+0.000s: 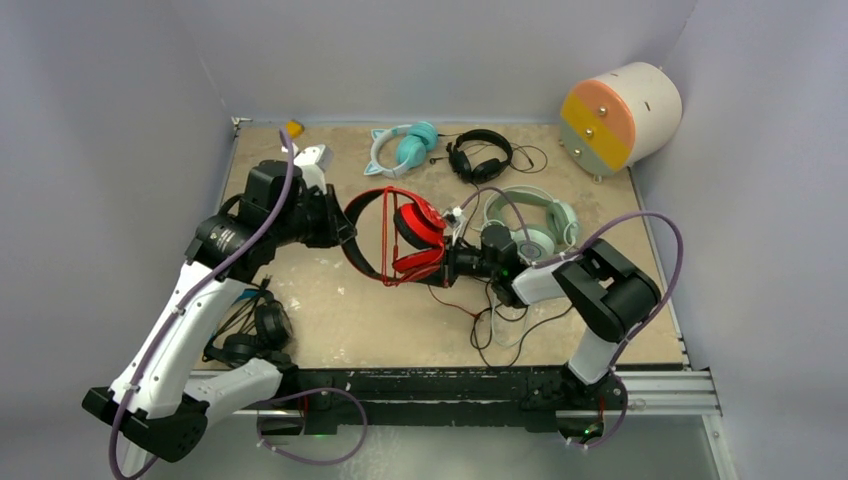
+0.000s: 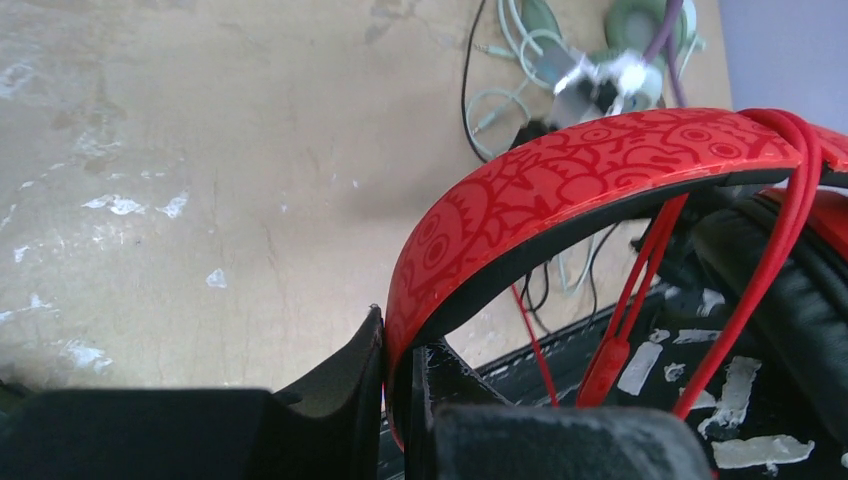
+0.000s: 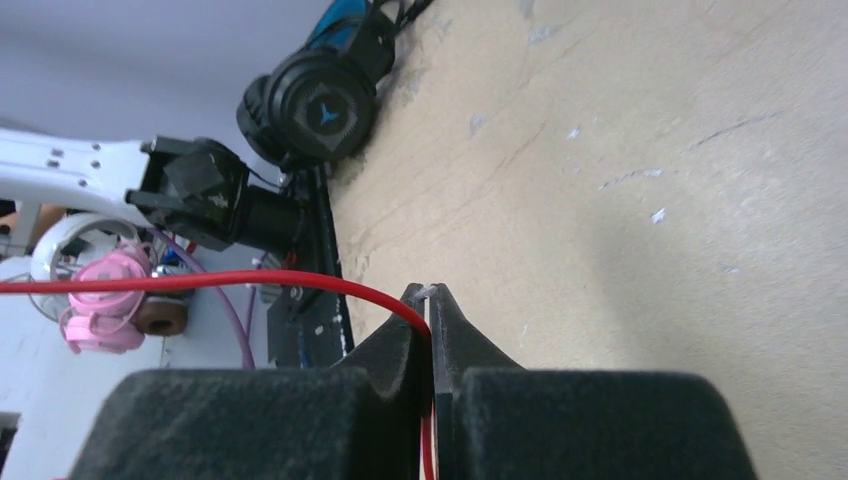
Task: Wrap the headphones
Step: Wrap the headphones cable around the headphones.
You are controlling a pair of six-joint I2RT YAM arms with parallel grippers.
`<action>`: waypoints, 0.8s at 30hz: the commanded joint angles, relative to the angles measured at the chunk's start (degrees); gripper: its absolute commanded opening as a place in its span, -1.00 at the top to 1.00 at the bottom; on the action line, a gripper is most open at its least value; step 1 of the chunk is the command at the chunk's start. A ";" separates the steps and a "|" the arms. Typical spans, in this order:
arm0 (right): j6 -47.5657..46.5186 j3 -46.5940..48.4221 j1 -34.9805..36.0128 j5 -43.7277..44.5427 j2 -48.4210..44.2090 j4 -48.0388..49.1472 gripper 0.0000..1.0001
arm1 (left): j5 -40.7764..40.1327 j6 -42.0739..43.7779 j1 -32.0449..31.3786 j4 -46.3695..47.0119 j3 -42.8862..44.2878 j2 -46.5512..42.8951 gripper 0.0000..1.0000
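From above I see the red headphones [image 1: 405, 235] in the middle of the table [image 1: 320, 300], the left claw [image 1: 347, 228] at their left side and the right claw [image 1: 452, 262] just to their right. Left wrist: my claw pinches the patterned band [image 2: 560, 180]. Right wrist: my claw is pressed together on the thin red cable [image 3: 200, 283].

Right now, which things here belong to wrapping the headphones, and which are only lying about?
Belong to the job: red headphones, clamped at the band by the left gripper; their red cable, pinched by the right gripper; waiting: mint-green headphones, small black headphones, teal cat-eared headphones, black-and-blue headphones.
Lying about: cream drum with orange face.
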 commanded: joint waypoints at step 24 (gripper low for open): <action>-25.89 37.07 -9.70 -11.21 -14.16 -73.78 1.00 | -14.11 31.95 -14.44 18.18 -21.85 -8.55 1.00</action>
